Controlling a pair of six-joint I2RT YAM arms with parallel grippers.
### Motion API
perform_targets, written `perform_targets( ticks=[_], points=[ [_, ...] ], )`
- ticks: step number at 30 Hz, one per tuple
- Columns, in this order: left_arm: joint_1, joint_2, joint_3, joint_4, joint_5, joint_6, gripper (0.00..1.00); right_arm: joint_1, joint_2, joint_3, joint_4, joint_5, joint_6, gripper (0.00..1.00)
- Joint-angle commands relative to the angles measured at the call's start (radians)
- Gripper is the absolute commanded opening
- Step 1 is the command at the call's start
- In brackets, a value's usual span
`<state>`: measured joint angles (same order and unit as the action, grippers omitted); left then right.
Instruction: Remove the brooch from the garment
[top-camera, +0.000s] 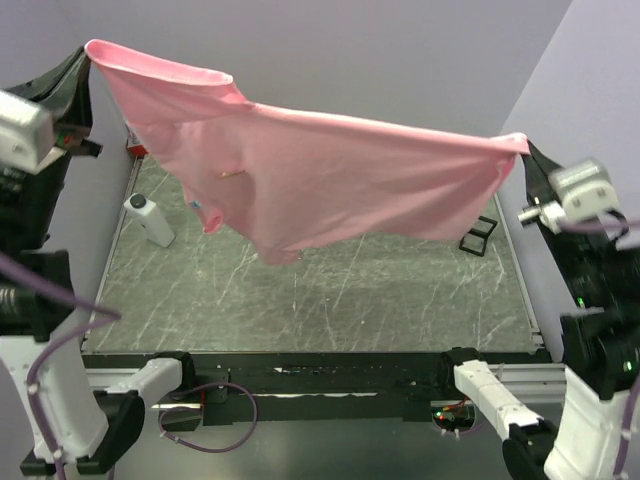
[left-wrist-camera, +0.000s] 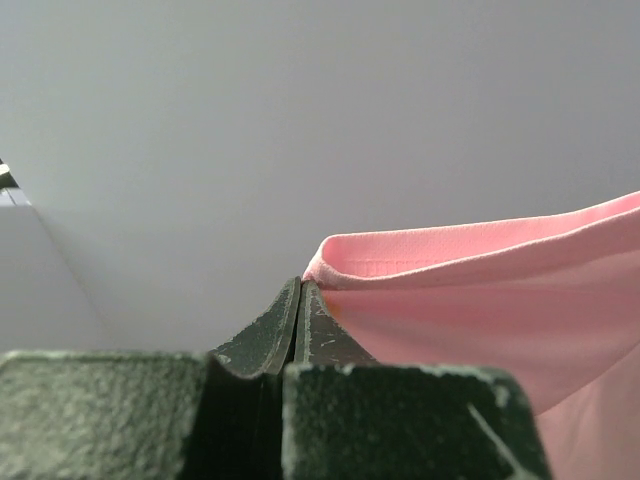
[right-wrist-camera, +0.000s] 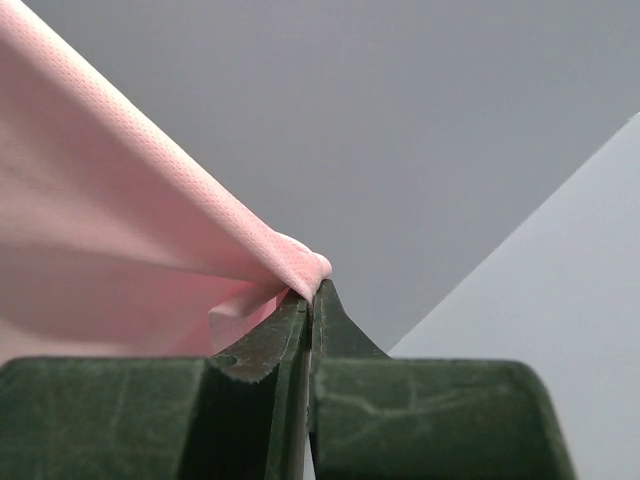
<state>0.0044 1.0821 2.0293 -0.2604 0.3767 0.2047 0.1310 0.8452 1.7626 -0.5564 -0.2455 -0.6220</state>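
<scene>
Large soft pink short-sleeved cloth garment (top-camera: 330, 175), hung in the air as a sagging sheet between the two claws, well above the grey scratched tabletop (top-camera: 330, 300). The left gripper (top-camera: 88, 55) is closed on a hemmed edge at one end and the right gripper (top-camera: 523, 146) on a bunched corner at the other. In each wrist view the jaws meet with cloth nipped at their very tips. A small pale mark (top-camera: 232, 172) on the cloth, nearer the left claw than the right and below the line joining them, may be the brooch, but it is too small to identify. Judged handling: the cloth is light and limp, would collapse if either claw let go, and may slip from such tip-only grips under tension. The brooch, if that mark, is probably small and hard, best pinched by its body while the other claw holds the cloth taut. On the tabletop below the left claw lies a white cylindrical object (top-camera: 150, 218); below the right claw, a black square frame (top-camera: 478, 236).
</scene>
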Motion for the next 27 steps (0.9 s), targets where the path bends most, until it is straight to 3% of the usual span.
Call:
perform_targets(
  ticks=[1, 9, 16, 21, 27],
  points=[
    [0.000, -0.037, -0.001, 0.021, 0.002, -0.004, 0.01, -0.010, -0.058, -0.034, -0.051, -0.017, -0.004, 0.00],
    [0.002, -0.018, -0.127, 0.033, 0.079, -0.060, 0.01, -0.010, -0.092, -0.178, -0.083, -0.078, -0.059, 0.00],
    [0.002, 0.047, -0.481, 0.113, 0.215, -0.169, 0.01, -0.010, -0.057, -0.478, -0.019, -0.150, -0.068, 0.00],
    [-0.038, 0.215, -0.639, 0.145, 0.235, -0.095, 0.01, -0.010, 0.087, -0.640, 0.062, -0.158, -0.097, 0.00],
    [-0.049, 0.449, -0.670, 0.168, 0.179, -0.007, 0.01, -0.031, 0.397, -0.675, 0.179, -0.120, -0.107, 0.00]
  ],
)
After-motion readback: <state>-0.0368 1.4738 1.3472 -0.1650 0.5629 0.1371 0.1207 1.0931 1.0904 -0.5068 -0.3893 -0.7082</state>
